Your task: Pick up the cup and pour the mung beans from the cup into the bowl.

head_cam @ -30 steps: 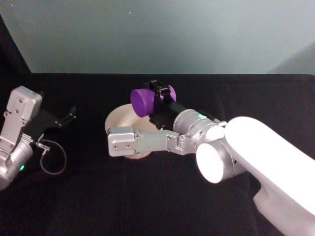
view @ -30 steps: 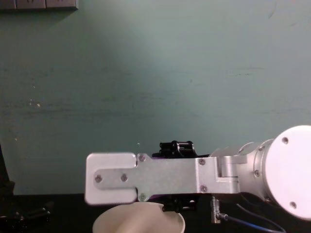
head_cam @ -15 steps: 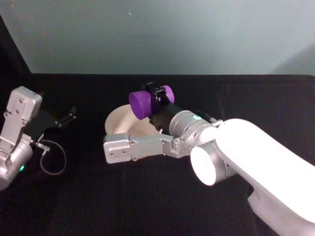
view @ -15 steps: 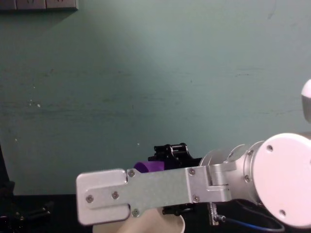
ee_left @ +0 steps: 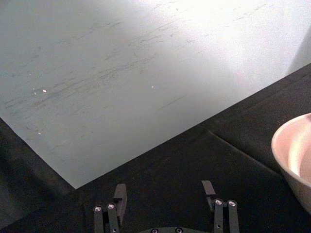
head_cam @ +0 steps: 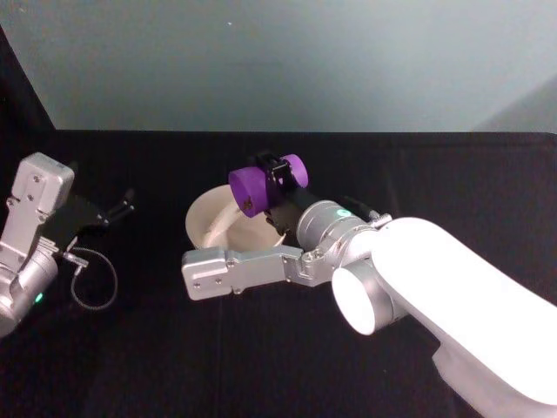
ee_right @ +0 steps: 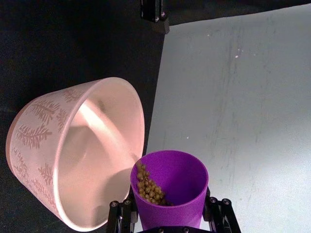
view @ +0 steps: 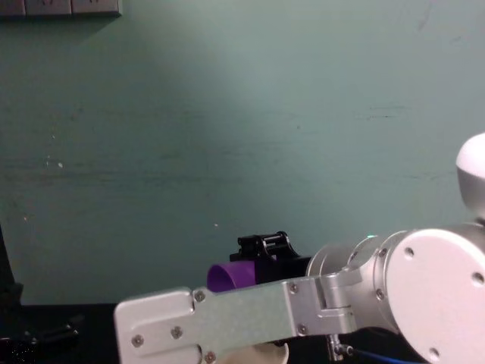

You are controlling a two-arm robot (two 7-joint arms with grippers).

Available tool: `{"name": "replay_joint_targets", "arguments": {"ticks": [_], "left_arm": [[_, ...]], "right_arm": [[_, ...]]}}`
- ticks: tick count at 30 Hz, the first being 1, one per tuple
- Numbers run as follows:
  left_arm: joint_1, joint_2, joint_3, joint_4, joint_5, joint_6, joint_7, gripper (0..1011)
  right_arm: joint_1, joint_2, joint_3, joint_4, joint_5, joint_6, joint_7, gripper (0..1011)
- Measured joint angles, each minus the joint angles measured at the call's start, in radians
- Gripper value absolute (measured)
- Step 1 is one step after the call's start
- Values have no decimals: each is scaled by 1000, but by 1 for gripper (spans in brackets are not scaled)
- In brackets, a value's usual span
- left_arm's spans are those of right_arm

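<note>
Left tool [head_cam: 117, 209]: fingers spread, empty, at left side of desk [head_cam: 452, 174].
Bowl [head_cam: 198, 222]: mid-desk, upright.
Cup [head_cam: 251, 185]: tipped sideways above bowl, mung beans [ee_right: 148, 187] lying up to its lip.
Right tool [head_cam: 277, 177]: clamped on cup.

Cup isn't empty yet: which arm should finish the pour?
Right. The right pincer grips the tilted cup over the bowl, beans at the lip; the left pincer sits open, parked away at the side.
</note>
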Motion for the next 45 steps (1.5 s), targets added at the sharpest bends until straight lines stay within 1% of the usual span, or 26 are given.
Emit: {"name": "replay_joint_targets", "arguments": {"ticks": [5, 15, 33, 45], "left_arm": [[0, 0, 0, 0, 0, 0, 0, 1000], [0, 0, 0, 0, 0, 0, 0, 1000], [0, 0, 0, 0, 0, 0, 0, 1000], [0, 0, 0, 0, 0, 0, 0, 1000]], "right_arm": [[-2, -5, -1, 9, -17, -7, 1, 718], [-7, -10, 0, 17, -34, -12, 1, 718], [-3, -19, -2, 25, -56, -14, 4, 718], [4, -22, -16, 30, -75, -16, 15, 718]]}}
